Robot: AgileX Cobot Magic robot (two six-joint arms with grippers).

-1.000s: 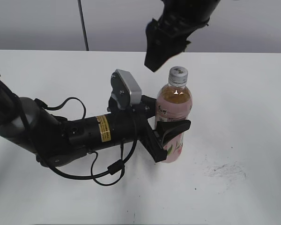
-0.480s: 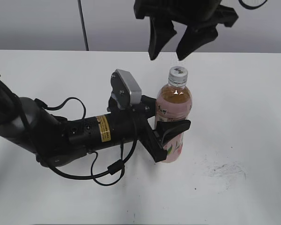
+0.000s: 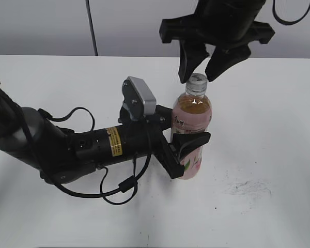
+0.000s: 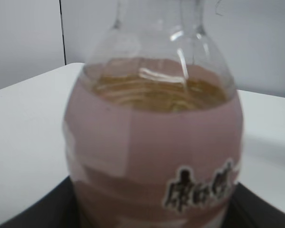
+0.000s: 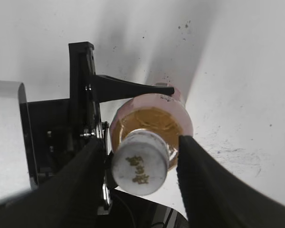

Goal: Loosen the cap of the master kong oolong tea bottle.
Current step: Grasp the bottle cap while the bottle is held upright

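Now, from the exterior view, the left gripper [image 3: 188, 150] is clamped around the lower body of the master kong oolong tea bottle [image 3: 191, 132], its black fingers wrapping the pink label while the bottle stands upright on the white table [image 3: 268, 134]. Just above it the right gripper [image 3: 201, 67] hangs over the bottle's top, jaws spread apart, one finger on either side of the cap [image 3: 197, 81]. Whether the fingertips touch the cap is hard to say from this angle. A silver camera housing [image 3: 139, 98] sits on the left arm, just behind that gripper.

Over to the left wrist view: the bottle [image 4: 154, 142] fills the frame right in front of the gripper, amber tea visible through the clear shoulder, pink label with dark characters below. Only a dark edge of the gripper shows at the bottom, so the fingers cannot be read here.

And the right wrist view, looking straight down: the cap [image 5: 140, 164] sits squarely between the two dark fingers [image 5: 199, 190] of the right gripper [image 5: 138, 183], a gap showing on each side. Beneath it, the left gripper [image 5: 133, 92] hugs the bottle's [image 5: 152, 118] side.
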